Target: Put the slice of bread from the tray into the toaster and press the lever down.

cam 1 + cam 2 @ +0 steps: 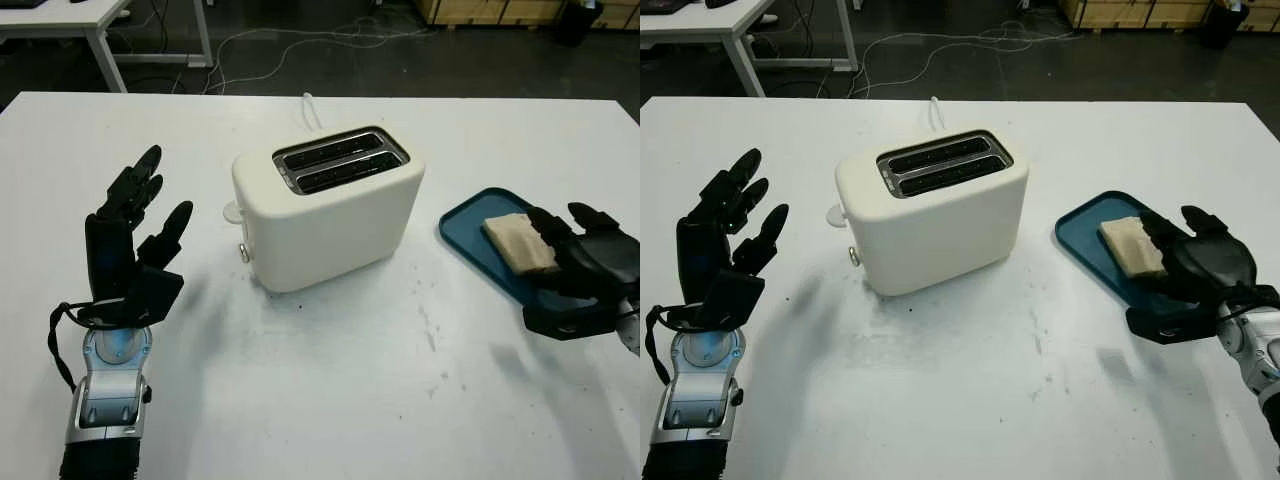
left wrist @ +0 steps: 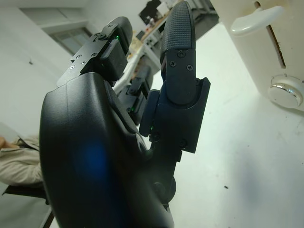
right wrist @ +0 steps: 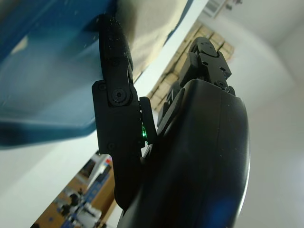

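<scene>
A cream two-slot toaster (image 1: 330,215) stands mid-table, both slots empty, its lever (image 1: 233,212) raised on the left end. The lever (image 2: 254,20) sits above a chrome knob (image 2: 287,90). At the right, a blue tray (image 1: 466,222) holds a slice of bread (image 1: 512,240) lying flat. My right hand (image 1: 560,235) is at the tray's right side, open, its fingers reaching over the bread's right edge. In the right wrist view its thumb (image 3: 114,71) lies along the tray (image 3: 42,71) with the bread (image 3: 152,23) beyond. My left hand (image 1: 150,200) hangs open left of the toaster.
The toaster's white cord (image 1: 312,108) runs back toward the table's far edge. Beyond that edge are a dark floor with cables and another table's legs (image 1: 100,50). A person's beige sleeve (image 2: 14,161) appears behind my left hand. White tabletop spreads in front of the toaster.
</scene>
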`<move>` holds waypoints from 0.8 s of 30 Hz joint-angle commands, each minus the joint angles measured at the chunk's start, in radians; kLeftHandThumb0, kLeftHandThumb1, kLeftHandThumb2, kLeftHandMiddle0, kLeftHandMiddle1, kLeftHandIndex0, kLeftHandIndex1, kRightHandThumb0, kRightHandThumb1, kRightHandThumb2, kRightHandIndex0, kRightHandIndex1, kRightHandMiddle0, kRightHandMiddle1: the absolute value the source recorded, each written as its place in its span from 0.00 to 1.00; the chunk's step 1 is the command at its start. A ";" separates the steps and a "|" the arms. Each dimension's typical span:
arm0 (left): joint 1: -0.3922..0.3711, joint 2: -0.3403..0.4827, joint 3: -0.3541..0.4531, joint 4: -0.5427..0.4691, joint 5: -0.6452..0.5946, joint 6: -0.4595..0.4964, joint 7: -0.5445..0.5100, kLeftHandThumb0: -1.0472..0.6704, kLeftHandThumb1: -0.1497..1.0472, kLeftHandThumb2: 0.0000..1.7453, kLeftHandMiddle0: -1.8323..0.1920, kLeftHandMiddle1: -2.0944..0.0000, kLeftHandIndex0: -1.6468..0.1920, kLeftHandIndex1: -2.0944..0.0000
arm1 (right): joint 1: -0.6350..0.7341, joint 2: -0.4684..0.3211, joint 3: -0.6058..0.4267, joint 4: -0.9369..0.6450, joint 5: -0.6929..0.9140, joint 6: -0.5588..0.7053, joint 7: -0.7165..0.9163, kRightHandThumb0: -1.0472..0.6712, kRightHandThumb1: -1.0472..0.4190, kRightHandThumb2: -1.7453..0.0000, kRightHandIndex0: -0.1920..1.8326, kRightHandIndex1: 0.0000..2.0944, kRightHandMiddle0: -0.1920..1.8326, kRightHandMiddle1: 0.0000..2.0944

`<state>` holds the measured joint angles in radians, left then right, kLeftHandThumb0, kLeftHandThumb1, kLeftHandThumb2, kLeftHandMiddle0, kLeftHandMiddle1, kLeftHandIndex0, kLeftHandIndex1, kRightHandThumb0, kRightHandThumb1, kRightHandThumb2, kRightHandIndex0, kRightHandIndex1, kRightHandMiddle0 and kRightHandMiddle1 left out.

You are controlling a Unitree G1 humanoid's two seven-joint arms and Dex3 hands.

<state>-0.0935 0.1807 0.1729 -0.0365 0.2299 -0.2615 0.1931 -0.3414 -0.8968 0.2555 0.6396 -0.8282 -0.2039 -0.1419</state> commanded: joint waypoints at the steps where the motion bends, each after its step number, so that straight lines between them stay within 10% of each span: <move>1: -0.005 0.007 0.000 0.000 0.004 -0.009 0.005 0.20 0.89 0.19 0.59 0.99 0.61 1.00 | -0.003 0.029 0.040 0.021 0.007 -0.036 0.031 0.26 0.13 1.00 0.09 0.00 0.09 0.00; 12: 0.000 0.006 0.001 -0.005 -0.007 -0.004 -0.002 0.20 0.89 0.19 0.60 0.99 0.61 1.00 | -0.094 0.039 0.098 0.019 0.004 -0.077 0.102 0.27 0.11 1.00 0.12 0.04 0.11 0.03; 17: 0.000 0.006 0.003 -0.001 -0.013 -0.013 -0.004 0.21 0.89 0.19 0.60 1.00 0.62 1.00 | -0.106 0.038 0.115 0.012 -0.013 -0.058 0.128 0.27 0.10 1.00 0.10 0.41 0.10 0.20; 22: -0.002 0.004 0.004 -0.002 -0.006 -0.017 0.005 0.20 0.89 0.19 0.59 0.99 0.61 1.00 | -0.098 0.036 0.144 0.010 -0.065 -0.004 0.089 0.25 0.09 0.98 0.10 0.79 0.09 0.75; 24: -0.004 0.005 0.005 -0.001 -0.008 -0.021 0.005 0.21 0.89 0.18 0.59 0.99 0.61 1.00 | -0.089 0.037 0.153 -0.012 -0.087 0.041 0.095 0.25 0.09 0.97 0.13 0.82 0.09 0.81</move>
<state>-0.0935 0.1806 0.1733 -0.0366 0.2277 -0.2619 0.1927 -0.4664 -0.8745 0.3833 0.6294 -0.8852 -0.1963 -0.0677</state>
